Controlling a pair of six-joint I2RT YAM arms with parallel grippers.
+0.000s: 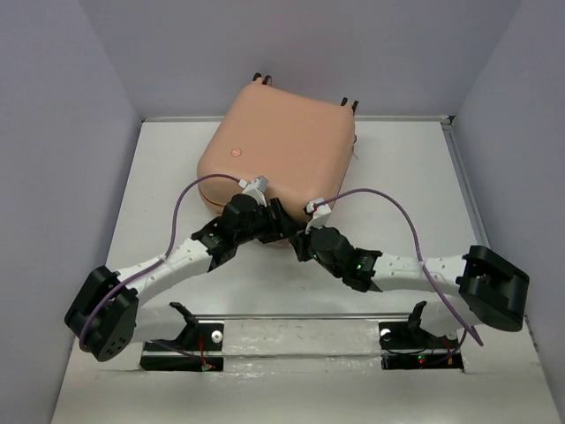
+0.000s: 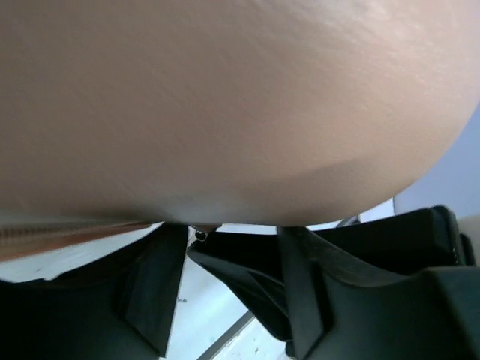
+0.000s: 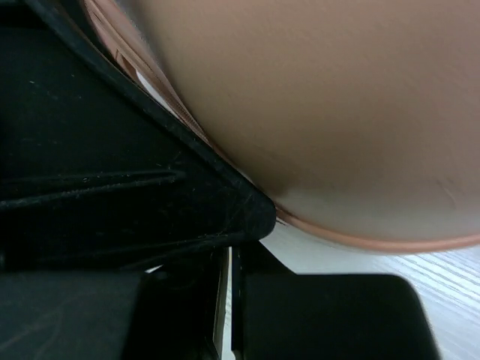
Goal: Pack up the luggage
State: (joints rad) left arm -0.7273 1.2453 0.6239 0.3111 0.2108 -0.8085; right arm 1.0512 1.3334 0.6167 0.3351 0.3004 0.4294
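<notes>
The salmon-pink suitcase (image 1: 278, 141) lies flat, lid down, at the far middle of the table (image 1: 159, 221), so the filling looks done. At its near edge my left gripper (image 1: 272, 215) has its jaws apart, and my right gripper (image 1: 303, 237) is pinched shut. The zip (image 2: 45, 232), I judge, is what remains.

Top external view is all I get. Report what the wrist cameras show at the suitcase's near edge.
Observer: Left wrist view: the left gripper has its jaws apart, below the suitcase shell.
Operator: Check the zipper there.
Observer: A zipper strip runs along the shell's lower edge, at the far left of that view.
Operator: Now the right one.
Observer: The right gripper is shut, only a thin slit between its jaws, beside the shell's rim.
</notes>
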